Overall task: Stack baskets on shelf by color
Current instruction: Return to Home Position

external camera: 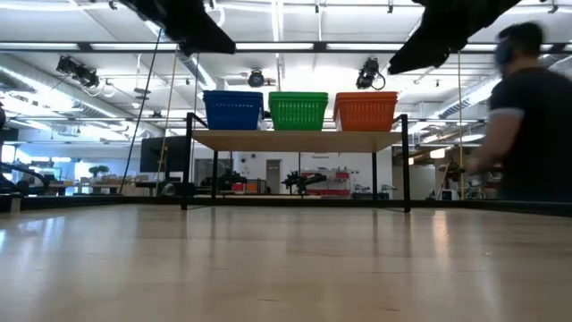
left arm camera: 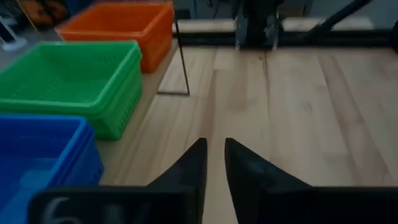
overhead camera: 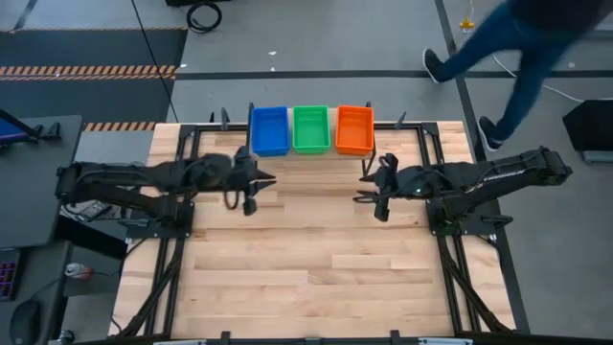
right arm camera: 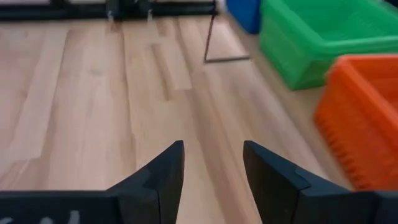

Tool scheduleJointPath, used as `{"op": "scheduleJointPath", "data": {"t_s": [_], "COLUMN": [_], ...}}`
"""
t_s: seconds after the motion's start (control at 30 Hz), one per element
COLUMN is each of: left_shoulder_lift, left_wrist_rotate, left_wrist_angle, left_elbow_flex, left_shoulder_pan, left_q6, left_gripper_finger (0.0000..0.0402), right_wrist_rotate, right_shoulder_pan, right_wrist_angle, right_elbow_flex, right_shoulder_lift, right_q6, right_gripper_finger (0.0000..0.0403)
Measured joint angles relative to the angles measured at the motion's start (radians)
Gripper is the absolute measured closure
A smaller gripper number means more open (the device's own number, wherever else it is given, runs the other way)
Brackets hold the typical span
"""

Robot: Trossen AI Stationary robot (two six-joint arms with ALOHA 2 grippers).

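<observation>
The blue stack (overhead camera: 269, 129), green stack (overhead camera: 310, 128) and orange stack (overhead camera: 354, 128) fill the shelf (external camera: 295, 140) at the table's (overhead camera: 306, 278) far edge. The left gripper (left arm camera: 214, 146), barely parted, and the right gripper (right arm camera: 213, 149), wider open, hover empty. Sorting looks finished; next, both arms should pull back home.

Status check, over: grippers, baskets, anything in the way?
Left gripper narrowly open, right gripper open, both empty, off the shelf. Blue baskets, green baskets, orange baskets stacked there. Person beyond the table.
</observation>
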Motion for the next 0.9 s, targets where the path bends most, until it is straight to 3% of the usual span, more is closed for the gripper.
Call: {"op": "scheduleJointPath", "data": {"t_s": [0.33,0.53,0.67,0.9], "left_shoulder_lift": [-0.271,-0.361,-0.426,-0.487], "left_wrist_rotate": [-0.213,-0.299,-0.4,-0.44], "left_wrist_angle": [0.085,0.091,0.091,0.211], "left_elbow_flex": [-0.226,-0.305,-0.343,-0.451], "left_shoulder_pan": [-0.163,-0.262,-0.339,-0.439], "left_q6": [-0.098,-0.165,-0.181,-0.164], "left_gripper_finger": [0.0363,0.0363,0.0363,0.0364], "right_wrist_rotate": [0.124,-0.009,-0.016,-0.121], "right_shoulder_pan": [-0.068,-0.067,-0.039,-0.006], "right_wrist_angle": [0.008,0.007,0.02,0.101], "right_elbow_flex": [-0.068,-0.122,-0.161,-0.268], "right_shoulder_lift": [-0.145,-0.171,-0.254,-0.434], "right_q6": [-0.004,0.014,0.026,0.058], "right_gripper_finger": [0.0262,0.0335,0.039,0.0378]}}
